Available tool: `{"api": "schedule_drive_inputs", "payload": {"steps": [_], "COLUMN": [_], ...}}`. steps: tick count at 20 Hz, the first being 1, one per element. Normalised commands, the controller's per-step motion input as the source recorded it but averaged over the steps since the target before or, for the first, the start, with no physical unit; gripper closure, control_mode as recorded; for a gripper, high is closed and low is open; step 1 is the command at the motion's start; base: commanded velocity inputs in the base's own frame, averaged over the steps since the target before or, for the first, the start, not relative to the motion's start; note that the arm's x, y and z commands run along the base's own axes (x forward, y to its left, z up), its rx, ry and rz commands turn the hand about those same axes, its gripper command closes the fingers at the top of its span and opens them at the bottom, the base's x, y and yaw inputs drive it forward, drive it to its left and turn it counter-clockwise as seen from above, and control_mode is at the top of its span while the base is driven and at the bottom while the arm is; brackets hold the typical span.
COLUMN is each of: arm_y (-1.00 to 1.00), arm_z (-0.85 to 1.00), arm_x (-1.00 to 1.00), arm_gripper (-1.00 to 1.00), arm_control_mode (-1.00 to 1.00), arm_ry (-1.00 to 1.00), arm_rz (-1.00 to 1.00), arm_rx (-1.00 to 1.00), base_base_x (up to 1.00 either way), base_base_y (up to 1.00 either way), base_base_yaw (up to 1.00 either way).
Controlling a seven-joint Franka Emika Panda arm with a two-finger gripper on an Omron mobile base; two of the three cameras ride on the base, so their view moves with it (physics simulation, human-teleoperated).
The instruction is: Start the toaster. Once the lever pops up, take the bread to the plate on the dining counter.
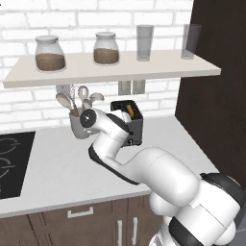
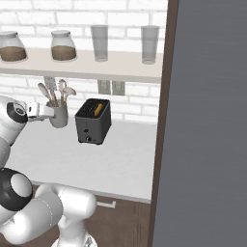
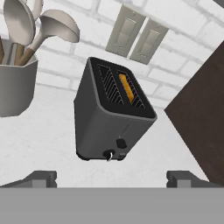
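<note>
The dark grey toaster (image 3: 105,122) stands on the white worktop by the brick wall, its narrow front turned toward my hand. A golden-orange slice of bread (image 3: 127,86) sits low in one slot, also seen from the base as bread (image 2: 98,109) in the toaster (image 2: 93,121). A small dark lever (image 3: 121,143) and a dark knob (image 3: 108,154) sit low on the front. My gripper (image 3: 111,180) is open, a short way in front of the toaster, with nothing between its fingertips (image 3: 40,178). My arm hides part of the toaster (image 1: 135,126). The plate and dining counter are out of view.
A grey utensil cup (image 3: 15,87) with spoons stands just left of the toaster. Two wall switches (image 3: 135,37) are behind it. A shelf (image 1: 110,67) with jars and glasses hangs above. A black hob (image 1: 12,163) lies far left, and a tall dark cabinet (image 2: 207,120) rises right.
</note>
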Motion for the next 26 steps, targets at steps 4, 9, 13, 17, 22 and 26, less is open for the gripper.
{"api": "schedule_drive_inputs", "payload": {"steps": [4, 9, 13, 17, 22, 26], "arm_y": [0.00, 0.00, 0.00, 0.00, 0.00, 0.00], "arm_z": [0.00, 0.00, 0.00, 0.00, 0.00, 0.00], "arm_x": [0.00, 0.00, 0.00, 0.00, 0.00, 0.00], "arm_gripper": [-1.00, -1.00, -1.00, -1.00, -1.00, -1.00], "arm_control_mode": [-1.00, -1.00, -1.00, -1.00, -1.00, -1.00], "arm_ry": [0.00, 0.00, 0.00, 0.00, 0.00, 0.00], "arm_rz": [0.00, 0.00, 0.00, 0.00, 0.00, 0.00], "arm_rx": [0.00, 0.00, 0.00, 0.00, 0.00, 0.00], "base_base_x": [0.00, 0.00, 0.00, 0.00, 0.00, 0.00], "base_base_y": [0.00, 0.00, 0.00, 0.00, 0.00, 0.00], "base_base_yaw": [0.00, 0.00, 0.00, 0.00, 0.00, 0.00]}}
